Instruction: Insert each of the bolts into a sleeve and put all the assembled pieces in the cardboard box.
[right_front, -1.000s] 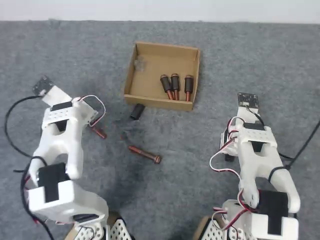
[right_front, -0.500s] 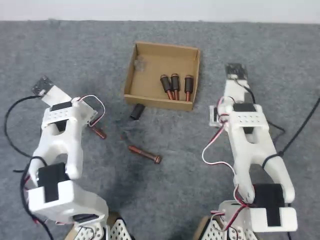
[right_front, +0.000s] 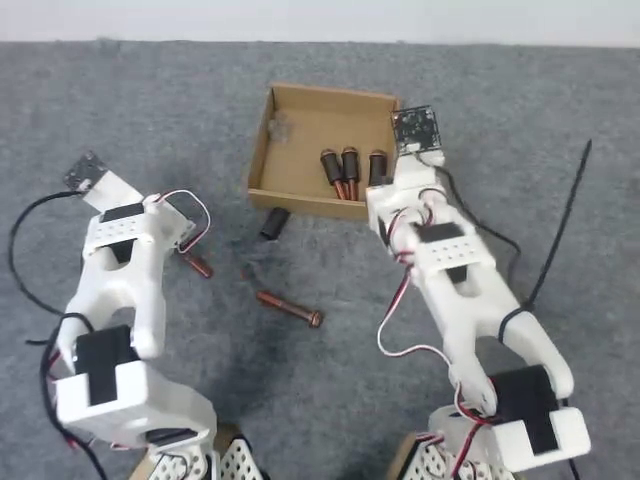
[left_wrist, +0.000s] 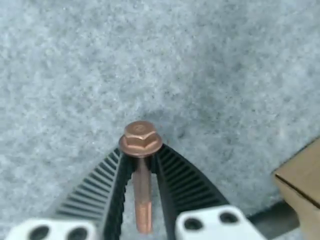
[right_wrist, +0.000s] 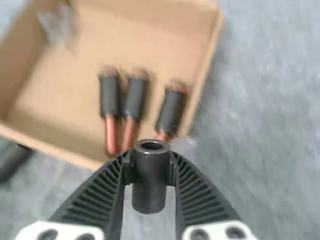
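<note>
So, the left gripper (left_wrist: 141, 151) is clamped on a copper hex-head bolt (left_wrist: 142, 195). The shank is pinched between its ribbed black fingers and the head pokes out past the tips, over the grey carpet (right_front: 150, 100) off to the left of the box. The right gripper (right_wrist: 150, 157) is squeezing a short black cylindrical sleeve (right_wrist: 150, 182), open bore facing outward, right at the near right corner of the open brown cardboard box (right_front: 300, 203). Inside the box, three sleeved bolts (right_front: 350, 172) lie side by side. In front of it there's a loose black sleeve (right_front: 274, 223) just beside the front wall, and a bare copper bolt (right_front: 288, 308) lies nearer the arms
</note>
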